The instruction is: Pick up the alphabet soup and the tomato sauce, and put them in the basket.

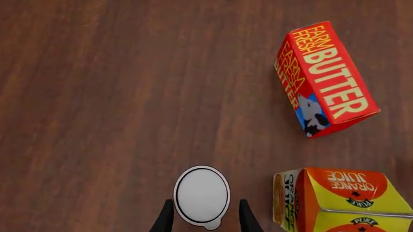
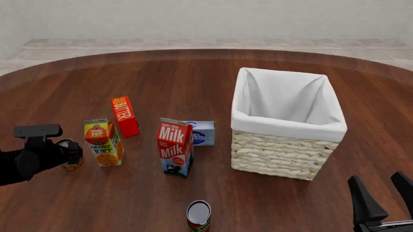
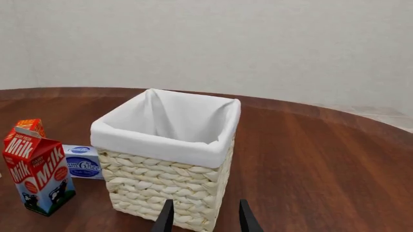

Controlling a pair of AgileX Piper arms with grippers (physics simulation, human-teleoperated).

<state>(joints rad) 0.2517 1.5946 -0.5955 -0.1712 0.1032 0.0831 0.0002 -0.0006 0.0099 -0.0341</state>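
The alphabet soup can (image 1: 201,193) stands upright, and only its silvery top shows in the left wrist view. My left gripper (image 1: 205,203) is open right above it, with one finger on each side of the can. In the front view the gripper (image 2: 68,153) hides most of the can (image 2: 69,166) at the far left. The tomato sauce can (image 2: 199,216), red with a pale top, stands near the table's front edge. The basket (image 2: 287,145) stands right of centre and also shows in the right wrist view (image 3: 164,191). My right gripper (image 2: 377,180) is open and empty at the front right, in front of the basket (image 3: 206,203).
An orange juice carton (image 2: 103,143) stands right beside the left gripper, with a butter box (image 2: 125,116) lying behind it. A milk carton (image 2: 175,148) and a small blue-white box (image 2: 202,133) stand between them and the basket.
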